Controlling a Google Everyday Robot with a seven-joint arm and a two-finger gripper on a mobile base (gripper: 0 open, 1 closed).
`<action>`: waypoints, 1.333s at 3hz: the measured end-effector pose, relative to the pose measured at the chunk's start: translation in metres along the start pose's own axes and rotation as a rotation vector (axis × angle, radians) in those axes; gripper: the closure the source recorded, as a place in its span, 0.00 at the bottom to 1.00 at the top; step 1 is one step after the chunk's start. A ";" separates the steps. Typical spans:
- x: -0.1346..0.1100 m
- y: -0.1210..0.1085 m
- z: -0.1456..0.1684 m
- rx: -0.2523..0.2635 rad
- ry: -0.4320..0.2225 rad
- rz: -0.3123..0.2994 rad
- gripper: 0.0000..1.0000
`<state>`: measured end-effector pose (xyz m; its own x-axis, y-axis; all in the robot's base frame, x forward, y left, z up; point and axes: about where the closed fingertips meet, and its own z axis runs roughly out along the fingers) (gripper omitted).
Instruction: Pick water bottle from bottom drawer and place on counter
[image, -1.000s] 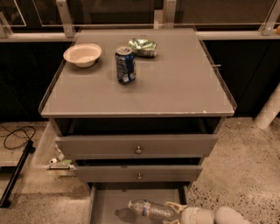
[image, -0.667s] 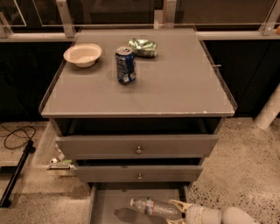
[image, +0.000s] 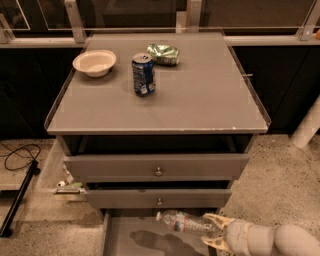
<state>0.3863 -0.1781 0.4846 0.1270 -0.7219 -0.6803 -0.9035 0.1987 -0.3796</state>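
Water bottle, clear plastic, lies sideways above the grey bottom drawer, clasped by the claw.

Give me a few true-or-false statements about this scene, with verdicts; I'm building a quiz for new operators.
1. The soda can stands upright on the counter. True.
2. The water bottle lies on the counter. False: it is over the open bottom drawer.
3. The bowl sits on the counter. True.
4. The gripper hovers above the counter. False: it is down at the bottom drawer, shut on the water bottle's base end.
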 end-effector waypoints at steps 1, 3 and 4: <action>-0.035 -0.034 -0.052 0.016 0.004 -0.008 1.00; -0.061 -0.052 -0.082 -0.020 -0.009 -0.011 1.00; -0.083 -0.055 -0.104 0.022 -0.014 -0.053 1.00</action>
<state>0.3828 -0.1983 0.6272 0.1802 -0.7223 -0.6677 -0.8863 0.1752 -0.4287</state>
